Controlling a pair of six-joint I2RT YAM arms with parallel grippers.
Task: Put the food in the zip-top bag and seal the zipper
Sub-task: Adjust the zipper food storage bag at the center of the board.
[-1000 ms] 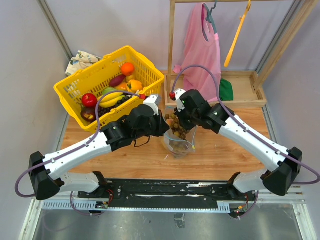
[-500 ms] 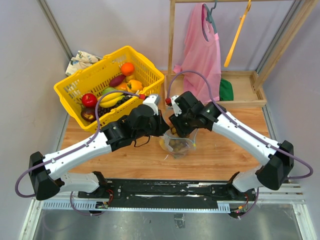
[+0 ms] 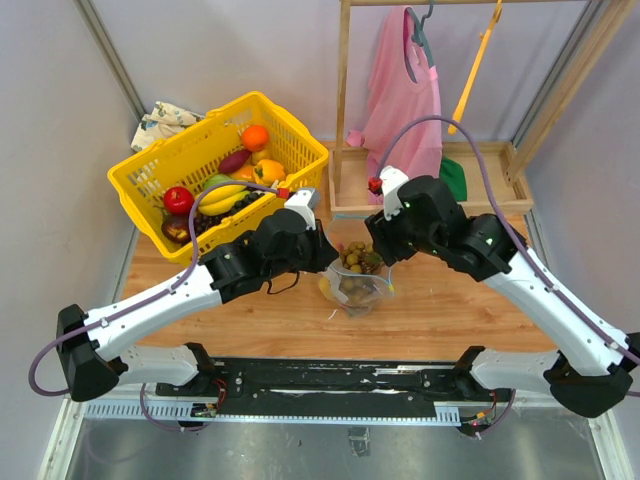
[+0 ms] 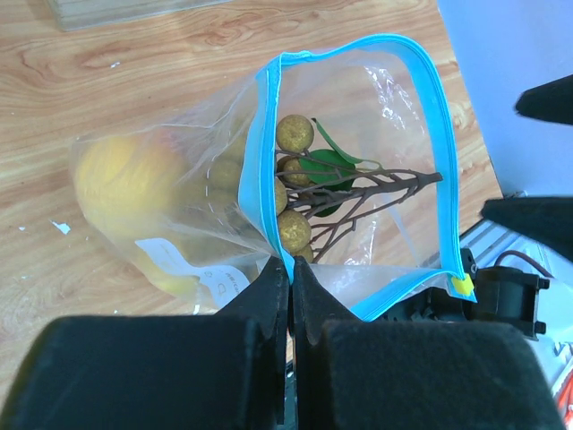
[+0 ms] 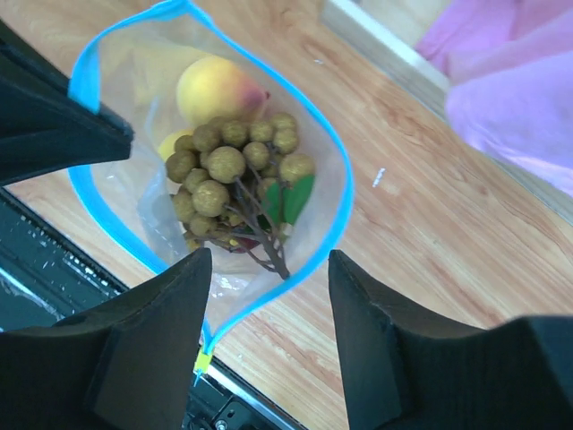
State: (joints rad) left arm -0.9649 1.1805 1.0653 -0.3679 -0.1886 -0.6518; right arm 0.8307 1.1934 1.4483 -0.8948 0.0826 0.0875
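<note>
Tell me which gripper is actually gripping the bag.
The left gripper: its jaws are shut on the blue zipper of the zip-top bag. The right gripper hangs open above the bag's mouth, holding nothing.

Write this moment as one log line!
left fingers: shut on zipper | right fingers: open over bag | longan cluster: inside bag | zipper: unsealed

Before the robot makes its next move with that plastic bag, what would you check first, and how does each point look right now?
1. Left gripper shut on the edge of the bag: ok.
2. Bag mouth open: ok.
3. Longan cluster inside the bag: ok.
4. Longan cluster clear of the zipper: cannot tell.
5. Right gripper open, empty, above the bag: ok.
6. Zipper sealed: not ok.
</note>
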